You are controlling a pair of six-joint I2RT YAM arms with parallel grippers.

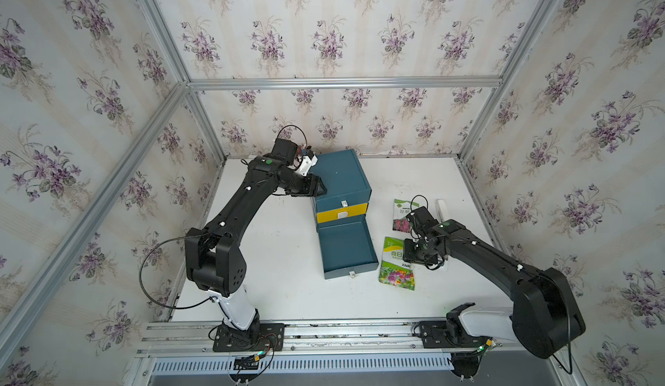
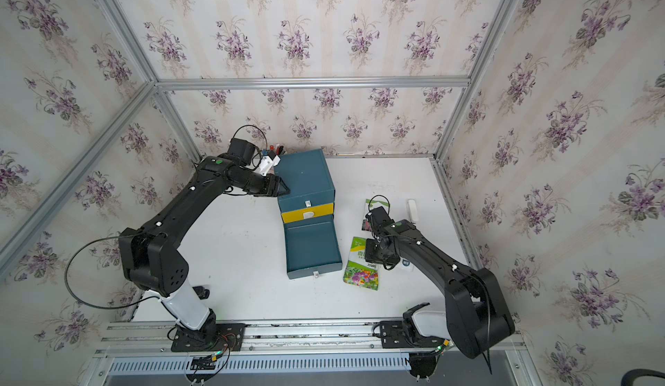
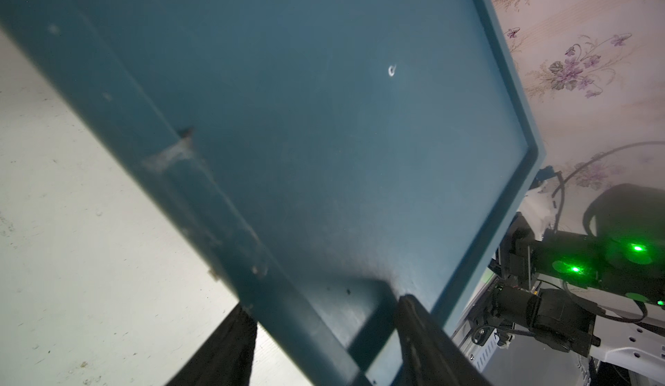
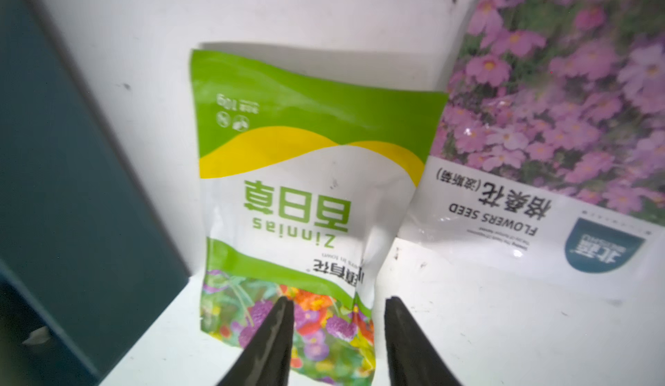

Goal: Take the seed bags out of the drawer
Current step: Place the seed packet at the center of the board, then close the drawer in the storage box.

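While R tool (image 4: 338, 299) hangs apart over zinnia bag (image 4: 306, 186), you could snag it lifting; L tool (image 3: 325, 303) clamps cabinet (image 1: 340, 172).

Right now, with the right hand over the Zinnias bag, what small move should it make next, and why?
Probably lift the right hand up and away. Its jaws stand apart over the Zinnias bag, which lies on the table beside the open drawer. The drawer looks empty, and the pink-flower bag and a third bag also lie outside it, so nothing seems left to grasp.
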